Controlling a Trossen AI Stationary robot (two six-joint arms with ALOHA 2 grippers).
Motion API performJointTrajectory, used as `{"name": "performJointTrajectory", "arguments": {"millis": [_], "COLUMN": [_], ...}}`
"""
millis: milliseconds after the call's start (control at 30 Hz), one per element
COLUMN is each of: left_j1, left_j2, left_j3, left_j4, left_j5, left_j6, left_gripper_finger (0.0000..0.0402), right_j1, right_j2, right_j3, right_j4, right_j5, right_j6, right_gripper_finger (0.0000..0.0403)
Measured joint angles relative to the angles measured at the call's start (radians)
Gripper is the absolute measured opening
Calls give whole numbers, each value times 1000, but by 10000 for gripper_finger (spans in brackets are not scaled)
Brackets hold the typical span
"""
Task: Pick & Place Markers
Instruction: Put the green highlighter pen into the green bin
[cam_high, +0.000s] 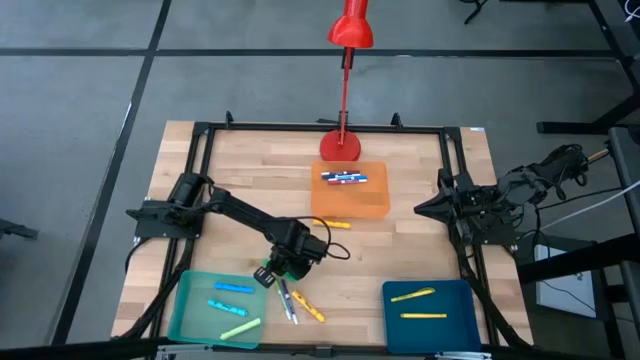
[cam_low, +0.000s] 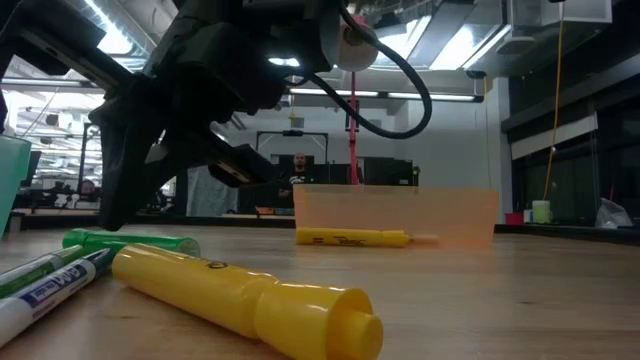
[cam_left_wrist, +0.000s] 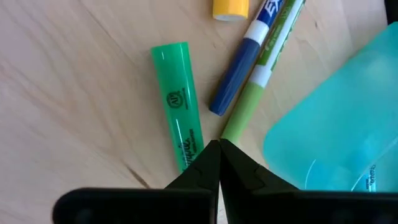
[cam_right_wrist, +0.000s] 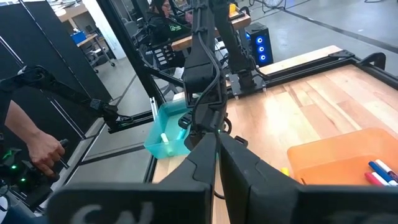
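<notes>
The left end effector (cam_left_wrist: 219, 149), fingers pressed together and holding nothing, hovers over the near-left counter (cam_high: 420, 250). The green marker (cam_left_wrist: 178, 102) lies just beside its tips, long axis running away from them. The right end effector (cam_high: 425, 208), also closed, waits well apart at the right

L arm reaches diagonally across table (cam_high: 250, 180), left gripper (cam_high: 268, 275) low over front-centre, just beside teal tray (cam_high: 190, 315) corner. Loose markers (cam_high: 300, 305) on wood right next to it, one yellow marker (cam_high: 338, 225) near orange tray (cam_high: 350, 200). Orange tray has blue/red markers; teal has 2 blue + 1 yellow-green; blue tray (cam_high: 432, 325) has 2 yellow. R arm parked at right edge, right gripper (cam_high: 420, 208). Red lamp (cam_high: 345, 90) at back.
</notes>
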Motion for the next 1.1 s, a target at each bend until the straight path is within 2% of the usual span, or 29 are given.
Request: {"name": "performJointTrajectory", "arguments": {"millis": [700,900,1100], "left_j1": [7,19,36], "left_j2": [29,21,21], "left_j3": [2,70,104], "left_j4": [20,-55,-56], "left_j5": [-44,-24,-88], "left_j6": [-39,-37,-26], "left_gripper_finger": [2,2,4], "right_j1": [0,0,0], "right_j2": [0,0,0], "right_j3": [0,0,0], "right_j4": [0,0,0], "right_j5": [1,1,25], "right_j6": [1,-1,0], "right_gripper_finger": [20,20,20]}}
